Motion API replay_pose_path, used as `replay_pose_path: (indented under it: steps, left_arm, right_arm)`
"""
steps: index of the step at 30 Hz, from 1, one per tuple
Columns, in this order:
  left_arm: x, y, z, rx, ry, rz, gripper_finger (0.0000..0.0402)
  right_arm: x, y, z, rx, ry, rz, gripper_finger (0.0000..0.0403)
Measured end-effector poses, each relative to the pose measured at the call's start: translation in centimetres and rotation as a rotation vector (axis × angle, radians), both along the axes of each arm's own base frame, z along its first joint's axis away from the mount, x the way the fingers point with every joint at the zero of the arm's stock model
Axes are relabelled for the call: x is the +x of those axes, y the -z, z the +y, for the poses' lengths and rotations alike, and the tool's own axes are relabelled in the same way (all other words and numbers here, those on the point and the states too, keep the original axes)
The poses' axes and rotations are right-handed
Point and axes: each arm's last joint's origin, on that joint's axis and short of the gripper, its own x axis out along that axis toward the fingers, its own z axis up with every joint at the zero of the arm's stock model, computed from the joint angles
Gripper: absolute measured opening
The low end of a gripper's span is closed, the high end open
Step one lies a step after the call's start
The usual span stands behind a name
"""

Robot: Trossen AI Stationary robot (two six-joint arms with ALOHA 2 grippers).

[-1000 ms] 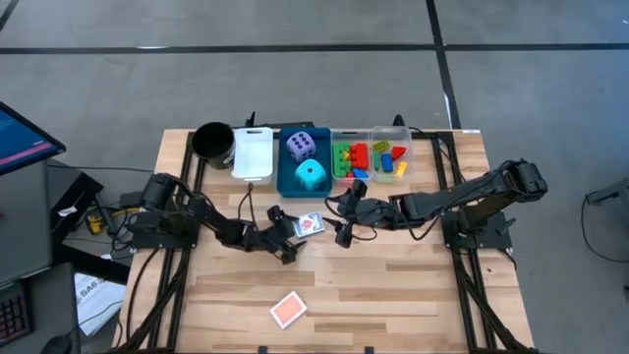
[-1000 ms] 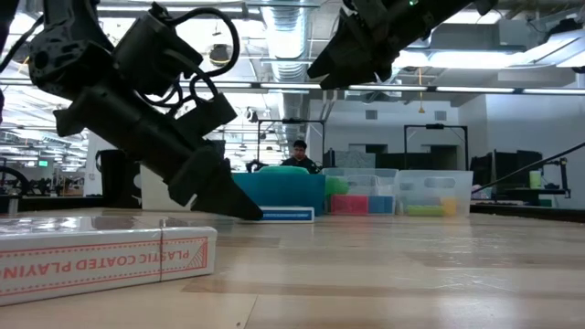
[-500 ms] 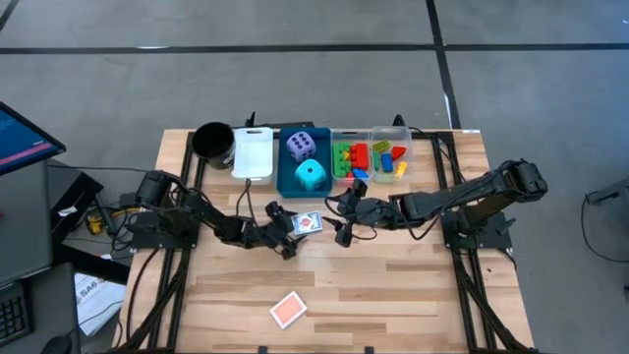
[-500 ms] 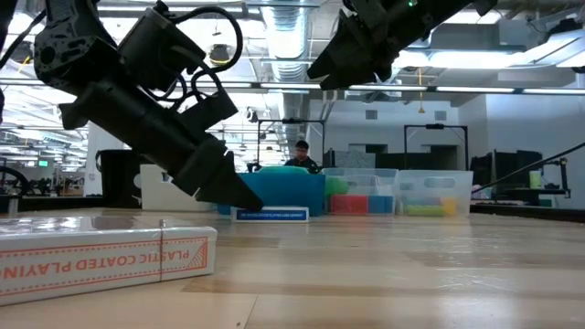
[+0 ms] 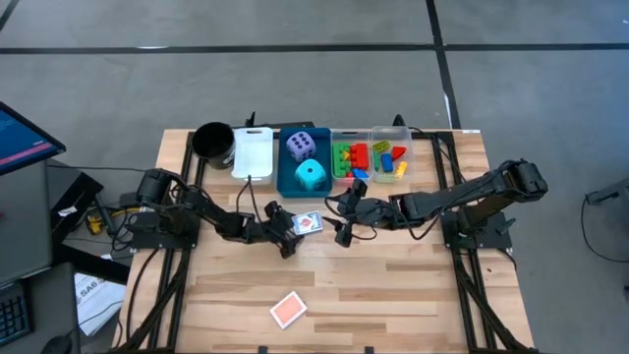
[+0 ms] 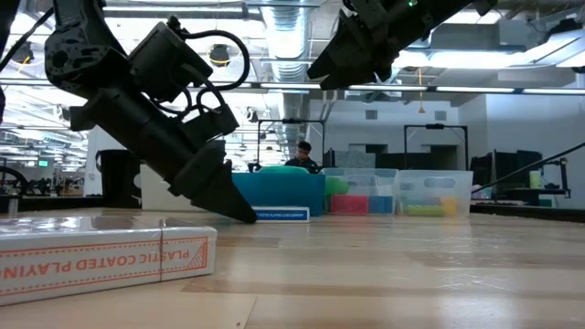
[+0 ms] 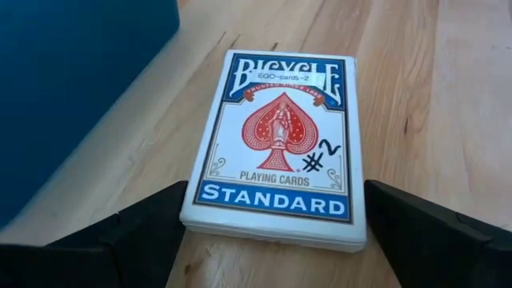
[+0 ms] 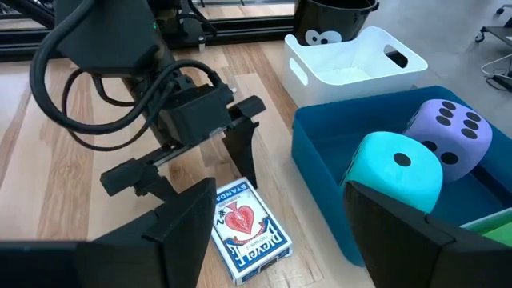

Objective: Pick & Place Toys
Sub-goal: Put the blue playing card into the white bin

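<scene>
One card deck (image 7: 278, 152) | between open left gripper (image 7: 272, 220) fingers | on table (image 7: 416, 96)

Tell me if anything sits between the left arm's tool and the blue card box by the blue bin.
Nothing visible does. The left tool is open, with one finger on each side of the card box, which lies flat on the bare table beside the blue bin. The right tool hangs above the table close by, clear of the box.

Blue-bordered card pack (image 7: 276, 152) flat beside blue bin, red-backed pack (image 5: 288, 310) flat at near edge
</scene>
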Motion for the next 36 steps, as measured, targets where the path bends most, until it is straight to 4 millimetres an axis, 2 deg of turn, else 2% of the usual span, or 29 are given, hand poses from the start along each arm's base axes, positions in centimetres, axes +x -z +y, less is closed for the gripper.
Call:
replay_pose_path:
  steps: [5,12,24,27,30,36]
  left_arm:
    - [0.0,0.0,-0.1,-0.011,0.014,0.003,0.0355]
    - [0.0,0.0,-0.1,-0.013,0.021,0.0,0.0294]
    - [0.4,-0.9,-0.3,-0.026,0.04,-0.082,0.0294]
    - [0.4,-2.5,-0.2,0.009,0.05,-0.121,0.0294]
    - [0.0,-5.3,0.0,0.069,0.025,-0.194,0.0294]
    - [-2.6,-11.1,1.0,0.271,-0.116,-0.257,0.0294]
  right_arm:
    - [0.0,0.0,0.0,0.005,0.003,-0.002,0.0269]
    - [0.0,0.0,0.0,0.006,0.003,-0.003,0.0269]
    - [0.1,-0.2,0.2,0.007,-0.004,-0.027,0.0269]
    - [0.2,-0.5,0.6,-0.01,-0.026,-0.048,0.0269]
    - [0.2,-0.6,0.8,-0.021,-0.04,-0.065,0.0269]
    - [0.3,-0.7,0.8,-0.023,-0.042,-0.075,0.0269]
